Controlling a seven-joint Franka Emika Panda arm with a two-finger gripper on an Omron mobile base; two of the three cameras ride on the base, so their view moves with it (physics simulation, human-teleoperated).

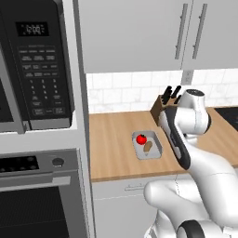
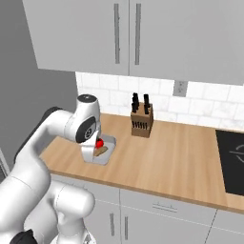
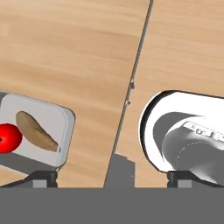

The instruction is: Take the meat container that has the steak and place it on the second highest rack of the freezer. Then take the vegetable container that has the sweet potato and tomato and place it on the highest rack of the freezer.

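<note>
white arm [image 1: 195,158] fronts wooden counter [image 1: 116,148]; grey tray [image 1: 155,149] holds tomato [image 1: 142,138].

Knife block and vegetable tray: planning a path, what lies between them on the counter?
Bare wood between knife block and tray, per the right base view.

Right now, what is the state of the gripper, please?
Gripper: jaws open, holding nothing, above the counter beside the vegetable container.

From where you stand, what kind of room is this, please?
A home kitchen, most likely. A microwave sits above an oven, a knife block stands on a wooden counter, and cupboards hang over a tiled wall.
</note>
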